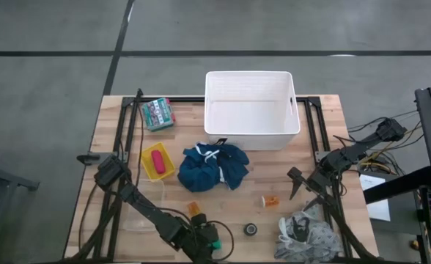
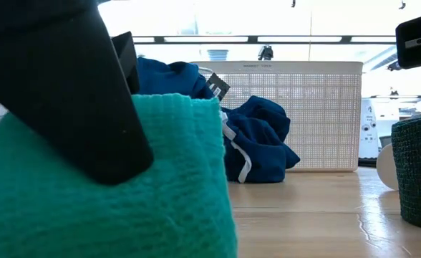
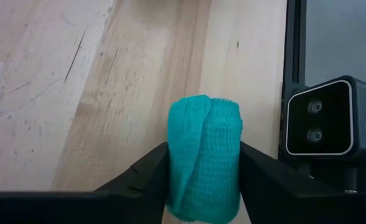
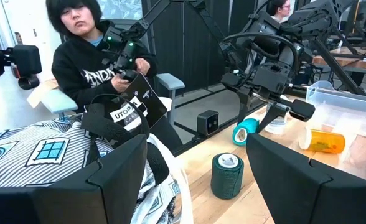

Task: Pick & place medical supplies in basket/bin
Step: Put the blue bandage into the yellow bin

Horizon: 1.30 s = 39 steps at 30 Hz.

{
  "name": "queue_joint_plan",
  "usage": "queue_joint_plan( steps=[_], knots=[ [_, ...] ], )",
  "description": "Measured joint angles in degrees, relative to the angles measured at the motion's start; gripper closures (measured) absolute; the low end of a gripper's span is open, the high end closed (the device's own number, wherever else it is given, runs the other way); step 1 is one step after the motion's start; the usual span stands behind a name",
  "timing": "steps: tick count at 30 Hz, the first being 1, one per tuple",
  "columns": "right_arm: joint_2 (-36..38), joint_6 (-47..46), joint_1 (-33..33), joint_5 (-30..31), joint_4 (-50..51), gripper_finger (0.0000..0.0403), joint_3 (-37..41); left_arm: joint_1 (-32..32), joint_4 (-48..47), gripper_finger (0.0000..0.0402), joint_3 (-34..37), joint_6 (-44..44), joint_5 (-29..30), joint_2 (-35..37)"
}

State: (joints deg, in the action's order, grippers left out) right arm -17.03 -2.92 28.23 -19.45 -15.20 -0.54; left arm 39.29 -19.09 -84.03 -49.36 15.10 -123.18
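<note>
— Two arms in play?
— Yes. The left gripper (image 1: 207,242) sits at the table's six o'clock edge, its fingers (image 3: 147,174) pressed against both sides of the green tape roll (image 3: 205,155), pinching it right beside the low camera (image 3: 318,121).
— And the other?
— The right gripper (image 1: 297,183) hangs at about four o'clock with its fingers spread, holding nothing, just above the grey-white patterned cloth (image 1: 303,236).
— Where is the rest?
— The white tub (image 1: 251,110) stands at twelve o'clock, the dark blue garment (image 1: 212,166) at centre just before it. The orange pill bottle (image 1: 271,200) and black tape roll (image 1: 251,229) lie toward five o'clock; the yellow tray (image 1: 167,170) is at nine.
</note>
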Motion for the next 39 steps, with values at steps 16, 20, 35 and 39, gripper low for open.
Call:
queue_joint_plan(
  steps=[16, 20, 35, 39],
  knots=[
    [0.0, 0.0, 0.0, 0.0, 0.0, 0.0131, 0.0, 0.0, -0.9, 0.0249, -1.2, 4.1, 0.3, 3.0],
    [0.0, 0.0, 0.0, 0.0, 0.0, 0.0131, 0.0, 0.0, -2.1, 0.0249, -1.1, 5.2, 2.3, 4.8],
    [0.0, 0.0, 0.0, 0.0, 0.0, 0.0131, 0.0, 0.0, -20.0, 0.0248, -1.1, -10.9, 11.3, 13.2],
    [0.0, 0.0, 0.0, 0.0, 0.0, 0.0131, 0.0, -1.0, -32.4, 0.0248, -1.1, -20.9, 11.9, 19.5]
  ],
)
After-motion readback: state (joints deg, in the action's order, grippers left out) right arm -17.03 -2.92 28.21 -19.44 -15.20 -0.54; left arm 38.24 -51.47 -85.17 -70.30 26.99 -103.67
